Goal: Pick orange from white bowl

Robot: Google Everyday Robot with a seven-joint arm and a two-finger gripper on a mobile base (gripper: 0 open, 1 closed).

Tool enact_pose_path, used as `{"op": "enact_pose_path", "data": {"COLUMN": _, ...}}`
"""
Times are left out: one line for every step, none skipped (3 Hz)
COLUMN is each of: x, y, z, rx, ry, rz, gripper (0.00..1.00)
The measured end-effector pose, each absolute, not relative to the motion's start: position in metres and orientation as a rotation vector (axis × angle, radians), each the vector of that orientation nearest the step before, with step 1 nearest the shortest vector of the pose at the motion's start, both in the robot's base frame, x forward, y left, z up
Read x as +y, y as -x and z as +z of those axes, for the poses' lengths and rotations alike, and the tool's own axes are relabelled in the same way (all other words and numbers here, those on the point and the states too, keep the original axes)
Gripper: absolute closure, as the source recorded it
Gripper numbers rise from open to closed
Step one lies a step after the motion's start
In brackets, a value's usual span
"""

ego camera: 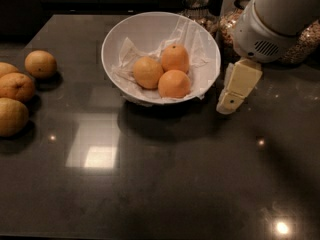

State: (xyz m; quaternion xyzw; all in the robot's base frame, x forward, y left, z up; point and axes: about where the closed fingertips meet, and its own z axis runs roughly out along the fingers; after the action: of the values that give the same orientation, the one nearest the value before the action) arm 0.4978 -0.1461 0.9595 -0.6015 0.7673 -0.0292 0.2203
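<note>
- The pincer (229, 103) hangs just outside the white bowl (150, 26), off the rim at about 4 o'clock, well above the dark bench (165, 184). We cannot tell how far open it is, and we see no fruit in it.
- The orange (174, 83) we take as the target is the deep-coloured, smooth one. It lies on the crumpled paper (195, 39) at the 5 o'clock side of the bowl's floor.
- From the pincer, that orange lies between 9 and 10 o'clock, with the bowl's wall between the two.
- It touches the paler fruit (148, 72) at its 10 o'clock, and another orange (175, 58) sits at its 12 o'clock. Its 3 to 6 o'clock side faces only paper.
- Being round, it has no long axis to line up with.
- We judge the move must pass over the rim, then come down from above.
</note>
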Motion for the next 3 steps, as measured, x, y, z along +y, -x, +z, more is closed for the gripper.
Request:
{"op": "enact_pose_path", "data": {"x": -0.146, "y": -0.498, "z": 0.960, "rx": 2.122, "ry": 1.663, "rz": -0.081, "gripper": 0.00}}
{"op": "enact_pose_path", "data": {"x": -0.142, "y": -0.505, "z": 0.953, "rx": 2.136, "ry": 1.599, "rz": -0.042, "gripper": 0.00}}
{"op": "enact_pose_path", "data": {"x": -0.128, "y": -0.525, "z": 0.947, "rx": 2.174, "ry": 1.431, "rz": 0.067, "gripper": 0.00}}
